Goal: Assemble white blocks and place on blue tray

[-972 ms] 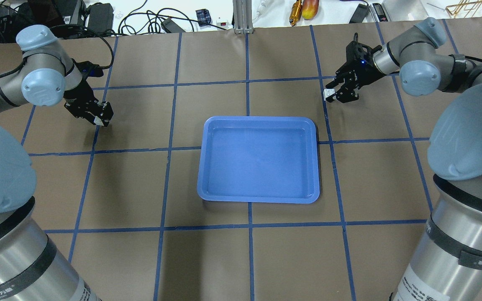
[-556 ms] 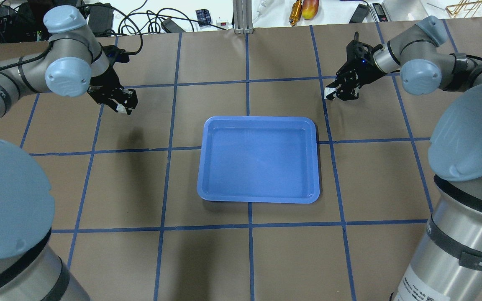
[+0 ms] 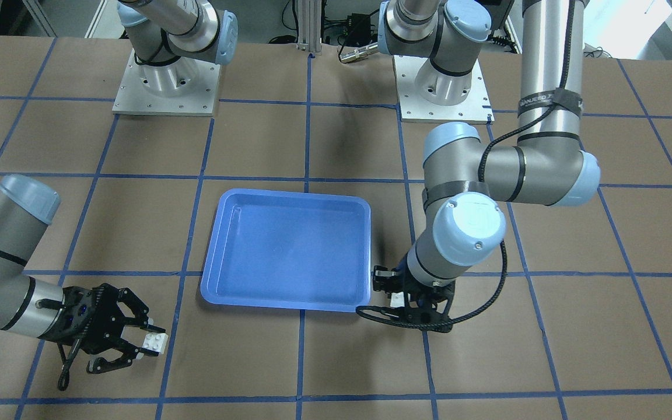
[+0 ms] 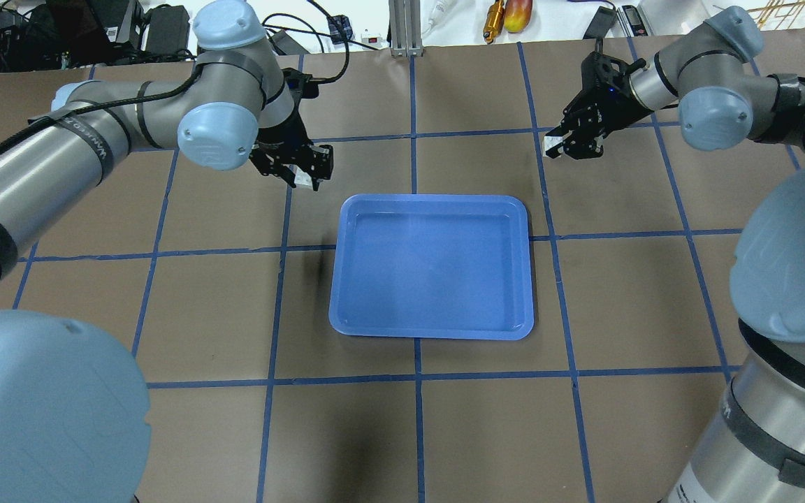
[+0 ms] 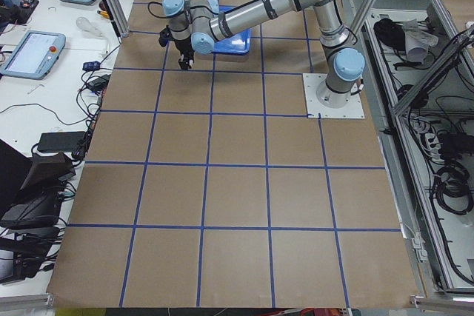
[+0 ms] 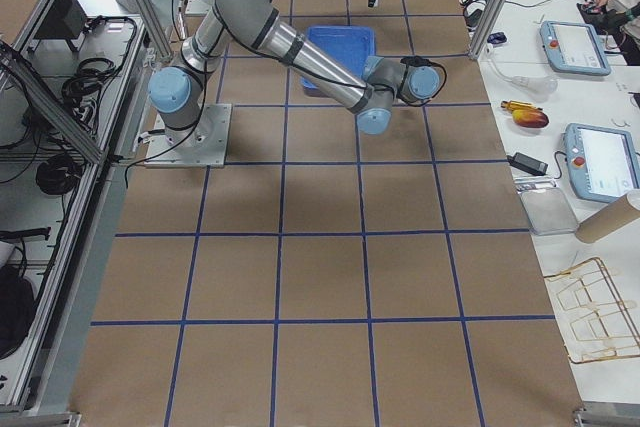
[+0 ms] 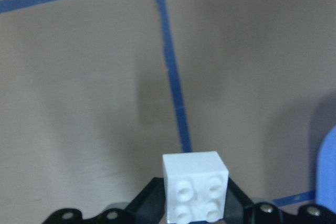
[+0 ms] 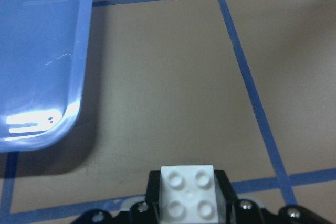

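Observation:
The blue tray point(image 4: 430, 265) lies flat in the middle of the table, and nothing is in it. My left gripper point(image 4: 302, 176) is shut on a white block point(image 4: 299, 179), held above the table just off the tray's far left corner. The left wrist view shows this block point(image 7: 194, 192) between the jaws, studs facing the camera. My right gripper point(image 4: 557, 149) is shut on the other white block point(image 4: 550, 149), beyond the tray's far right corner. That block point(image 8: 190, 195) shows in the right wrist view with the tray's corner point(image 8: 37, 51) to its left. The front view shows both blocks point(image 3: 395, 299) point(image 3: 154, 342) gripped.
The table is brown paper with a grid of blue tape lines point(image 4: 414, 133). Cables, tools and boxes point(image 4: 507, 14) lie beyond the far edge. The arm bases point(image 3: 167, 87) stand on plates at the robot's side of the table.
My left arm has swung right with its white block, from the far left of the table to the tray's far left corner. My right gripper has closed on its block and lifted it slightly.

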